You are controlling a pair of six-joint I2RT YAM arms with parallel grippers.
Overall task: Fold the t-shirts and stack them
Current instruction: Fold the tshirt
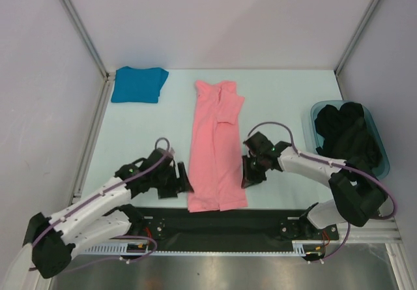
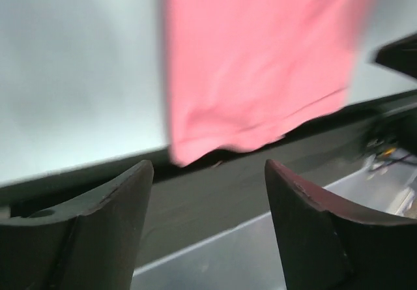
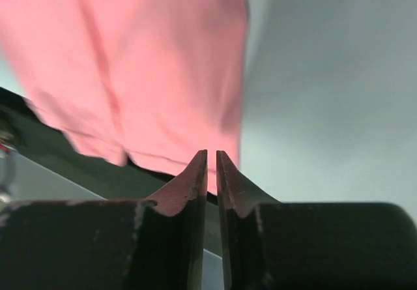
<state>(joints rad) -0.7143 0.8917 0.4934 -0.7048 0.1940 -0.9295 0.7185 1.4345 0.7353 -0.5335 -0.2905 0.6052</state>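
– T-shirt check, from the fingers out: where do the grippers stand?
– The left gripper (image 2: 208, 173) is just left of the salmon pink t-shirt (image 1: 215, 153), by its hem, with its jaws spread wide and nothing in them. The right gripper (image 3: 210, 154) is just right of the same hem, pinched to a slit, with no cloth in it that I can see. The shirt lies flat as a long narrow strip, sleeves folded in.
– What could go wrong?
– A shallow pinch might take only the top layer, and the side folds would fall open. Uneven lifting would skew the strip. The hem reaches the black strip (image 1: 215, 223) at the table's near edge, so fingers coming in low could snag there.
– Is there room?
– The table (image 1: 150, 133) shows on both sides of the shirt and beyond its collar. The folded teal-blue t-shirt (image 1: 138, 85) sits well beyond and left of the collar. The teal plastic tub (image 1: 384, 156) of dark clothes (image 1: 345, 133) is well right of the shirt, and a wide right-arm swing could clip it.
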